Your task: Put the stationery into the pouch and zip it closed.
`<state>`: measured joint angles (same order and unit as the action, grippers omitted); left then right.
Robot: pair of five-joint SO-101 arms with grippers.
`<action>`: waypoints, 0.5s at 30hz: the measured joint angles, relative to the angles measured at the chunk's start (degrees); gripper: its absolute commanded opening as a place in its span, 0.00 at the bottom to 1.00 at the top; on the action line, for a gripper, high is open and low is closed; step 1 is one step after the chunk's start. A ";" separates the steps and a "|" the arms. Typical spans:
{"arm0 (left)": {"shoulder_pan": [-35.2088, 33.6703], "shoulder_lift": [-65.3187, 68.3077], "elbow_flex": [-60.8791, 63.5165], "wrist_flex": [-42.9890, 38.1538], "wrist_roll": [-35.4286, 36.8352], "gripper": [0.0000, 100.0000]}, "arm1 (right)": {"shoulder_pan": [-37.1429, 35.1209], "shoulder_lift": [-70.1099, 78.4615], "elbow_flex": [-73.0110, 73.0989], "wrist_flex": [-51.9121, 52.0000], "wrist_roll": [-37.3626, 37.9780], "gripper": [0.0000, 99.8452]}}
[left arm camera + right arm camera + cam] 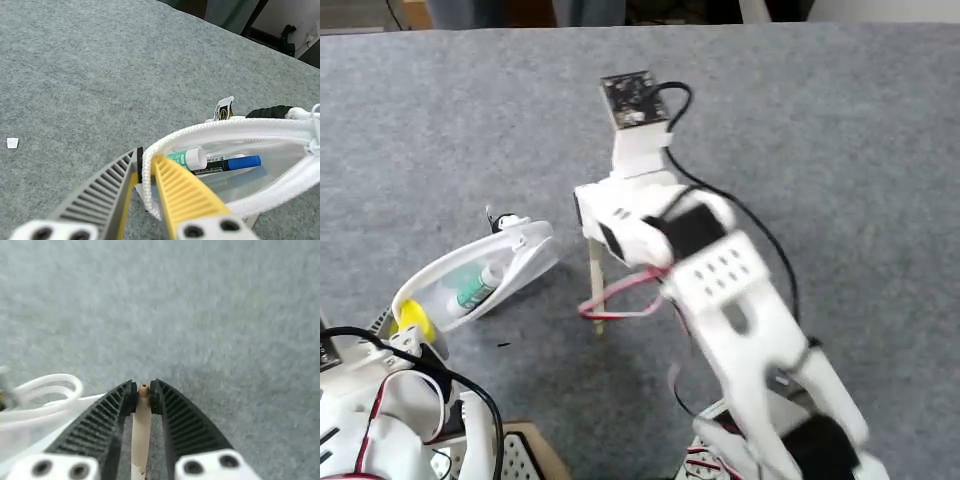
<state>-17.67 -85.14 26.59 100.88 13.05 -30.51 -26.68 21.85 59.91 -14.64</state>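
At the near left corner of the table [840, 120], the left gripper [146, 159] is clamped on the near end of the pouch [240, 127], one grey and one yellow finger pinching the white zip band between them. This looks meant to steady the pouch and hold its mouth apart so that things can be dropped in. The pouch lies just beyond the gripper, slanting away from the left edge toward the middle. It is clear plastic with a thick white zip round the rim, and the zip is undone, the mouth gaping in a long oval. Through the wall a glue stick [187, 157], green with a white cap, and a marker [235, 163] with a blue cap lie side by side inside. A little farther in, near the middle of the table and just beside the pouch's far end, the right gripper [143, 390] is closed round a pencil [140, 440] of pale bare wood, its end peeping out between the black fingertips. Held so, the pencil seems ready to be carried to the open mouth. Whether its lower end touches the table cannot be told.
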 measured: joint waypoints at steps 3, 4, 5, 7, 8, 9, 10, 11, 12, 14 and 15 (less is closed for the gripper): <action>0.00 0.00 0.00 0.00 0.00 0.03 | 0.00 -7.74 0.00 0.79 1.49 0.01; 0.00 0.00 0.00 0.00 0.00 0.03 | 0.00 -10.29 0.00 0.88 1.93 0.01; 0.00 0.00 0.00 0.00 0.00 0.03 | 0.00 -12.75 0.00 0.88 2.29 0.01; 0.00 0.00 0.00 0.00 0.00 0.03 | 0.00 -17.58 -0.35 0.88 2.73 0.01; 0.00 0.00 0.00 0.00 0.00 0.03 | 0.00 -19.52 -1.58 0.88 2.73 0.01; 0.00 0.00 0.00 0.00 0.00 0.03 | 0.00 -21.19 -3.16 0.97 2.73 0.01; 0.00 0.00 0.00 0.00 0.00 0.03 | 0.00 -22.51 -5.01 0.97 2.73 0.01; 0.00 0.00 0.00 0.00 0.00 0.03 | -0.18 -23.38 -7.03 0.97 2.73 0.01; 0.00 0.00 0.00 0.00 0.00 0.03 | -0.53 -23.82 -9.05 0.97 2.73 0.01; 0.00 0.00 0.00 0.00 0.00 0.03 | -1.05 -24.09 -13.63 0.97 2.73 0.01; 0.00 0.00 0.00 0.00 0.00 0.03 | -1.32 -24.09 -15.91 0.97 2.73 0.01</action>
<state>-17.67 -85.14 26.59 100.88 13.05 -31.82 -50.77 5.93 60.88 -11.91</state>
